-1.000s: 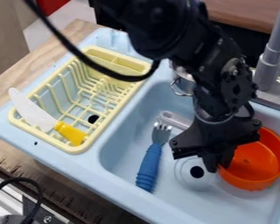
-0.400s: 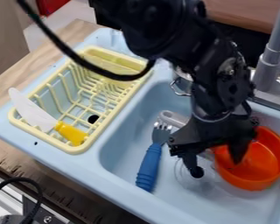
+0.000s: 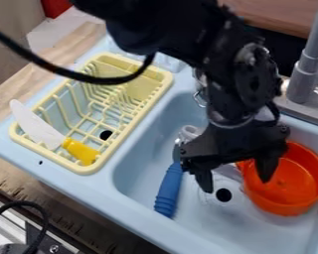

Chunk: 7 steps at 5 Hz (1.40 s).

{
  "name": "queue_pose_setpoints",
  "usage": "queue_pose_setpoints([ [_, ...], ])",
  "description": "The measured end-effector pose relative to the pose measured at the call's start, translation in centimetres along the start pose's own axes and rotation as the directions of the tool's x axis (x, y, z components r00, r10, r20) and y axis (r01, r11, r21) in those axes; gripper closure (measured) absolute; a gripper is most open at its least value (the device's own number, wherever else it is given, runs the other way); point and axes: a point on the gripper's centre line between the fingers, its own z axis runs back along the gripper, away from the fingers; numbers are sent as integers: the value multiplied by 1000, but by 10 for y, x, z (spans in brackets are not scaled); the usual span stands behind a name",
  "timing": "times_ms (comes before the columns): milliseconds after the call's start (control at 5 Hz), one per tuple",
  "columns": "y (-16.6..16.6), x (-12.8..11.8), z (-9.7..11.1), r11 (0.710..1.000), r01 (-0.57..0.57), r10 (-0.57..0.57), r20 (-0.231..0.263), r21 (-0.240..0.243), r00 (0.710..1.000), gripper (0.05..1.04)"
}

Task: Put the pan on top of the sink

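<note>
Orange pan (image 3: 297, 186) lies beside the spread pincer (image 3: 234, 183), partly hidden.

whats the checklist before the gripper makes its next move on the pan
1. Black two-finger gripper open: ok, fingers apart
2. Round orange pan upright: ok, open side up
3. Pan out of the light blue plastic sink's basin: not ok, it sits inside
4. Fingers deep enough astride the pan's wall: cannot tell
5. Fork with ribbed blue handle untouched by gripper: cannot tell, they overlap in view
6. White-bladed, yellow-handled knife out of the way: ok, in the pale yellow dish rack
</note>
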Motion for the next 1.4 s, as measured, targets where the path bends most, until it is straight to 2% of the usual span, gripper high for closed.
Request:
queue_pose_setpoints([
  [200,8,-3,8,999,5,-4,-5,41,1000,84],
  [400,18,-3,12,998,33,-32,-15,48,999,84],
  [600,32,-2,17,995,86,-85,-10,58,996,84],
  [800,42,4,23,986,136,-137,8,101,991,84],
  [1000,55,12,26,956,224,-234,31,187,972,84],
  [1200,58,16,37,880,414,-422,-13,233,906,84],
  [1400,58,22,40,803,558,-561,-54,208,826,84],
])
